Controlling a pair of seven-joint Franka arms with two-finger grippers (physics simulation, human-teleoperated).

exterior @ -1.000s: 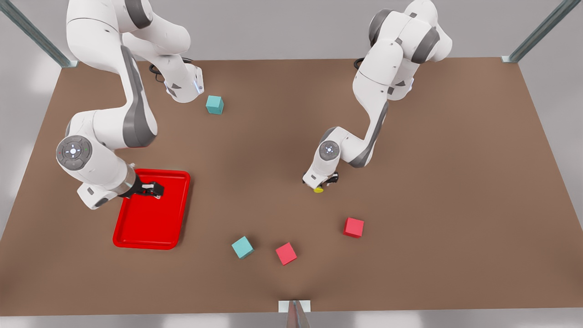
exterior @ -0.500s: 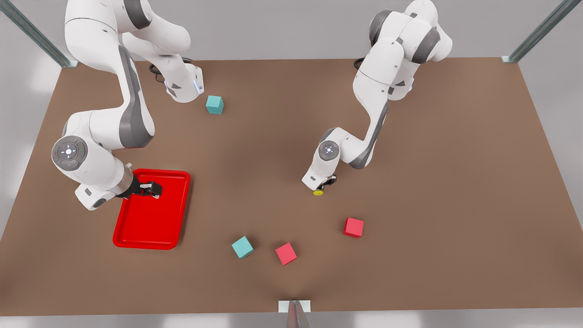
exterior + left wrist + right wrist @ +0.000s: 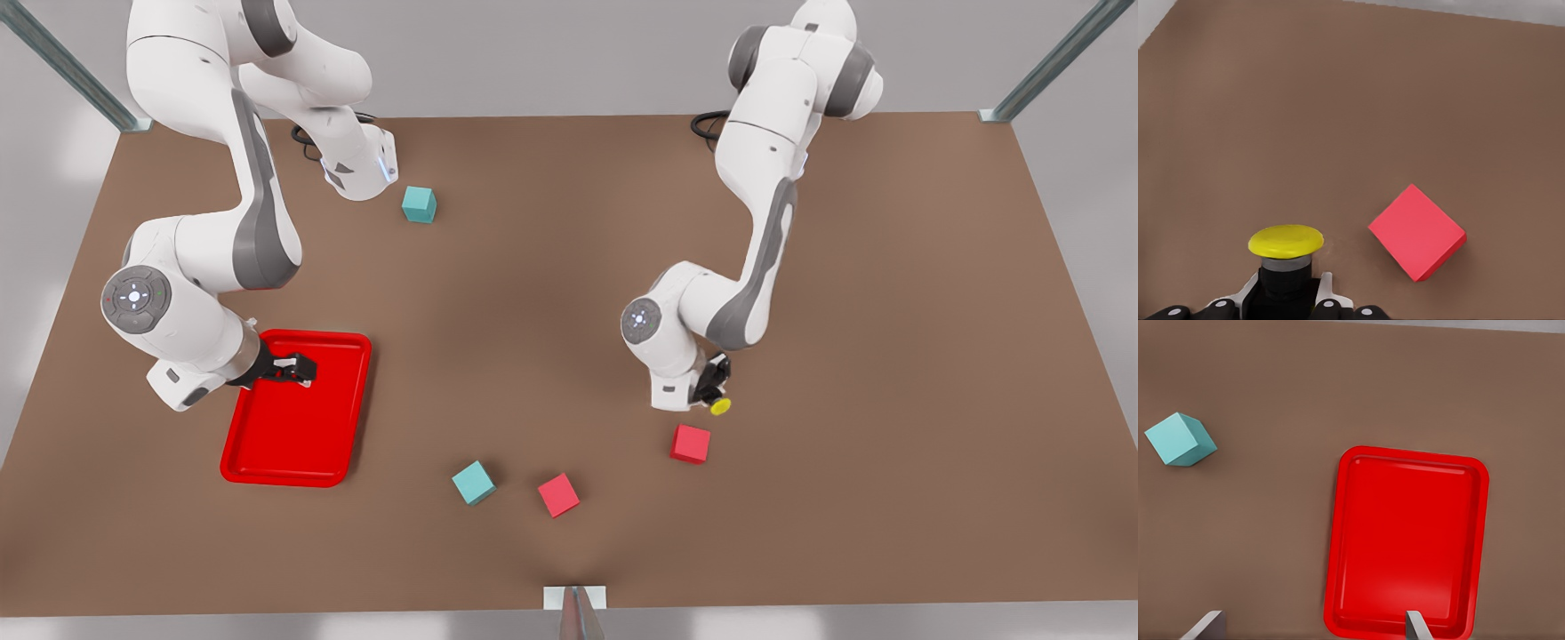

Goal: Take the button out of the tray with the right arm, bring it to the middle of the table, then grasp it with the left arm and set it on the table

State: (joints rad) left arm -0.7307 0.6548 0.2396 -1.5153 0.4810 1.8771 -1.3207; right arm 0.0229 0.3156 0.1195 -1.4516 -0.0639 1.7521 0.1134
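Note:
The button (image 3: 721, 406), with its yellow cap (image 3: 1285, 241) on a dark body, sits between the fingers of my left gripper (image 3: 714, 391), which is shut on that body (image 3: 1283, 288). It hangs low over the brown table (image 3: 889, 356), right of the middle in the front view and just behind a red cube (image 3: 690, 444). My right gripper (image 3: 298, 369) waits, open, over the far end of the red tray (image 3: 293, 444). Its two fingertips (image 3: 1417, 628) stand wide apart with nothing between them. The tray's floor (image 3: 1405, 540) is bare.
The red cube (image 3: 1418, 232) lies close beside the held button. A teal cube (image 3: 473, 482) and a second red cube (image 3: 558, 494) lie near the front edge. Another teal cube (image 3: 419, 204) sits at the back by the right arm's base. A teal cube (image 3: 1180, 439) lies beside the tray.
My left gripper has carried the button toward the front view's right and nearer the front edge, ending just behind the red cube. The right arm has barely moved.

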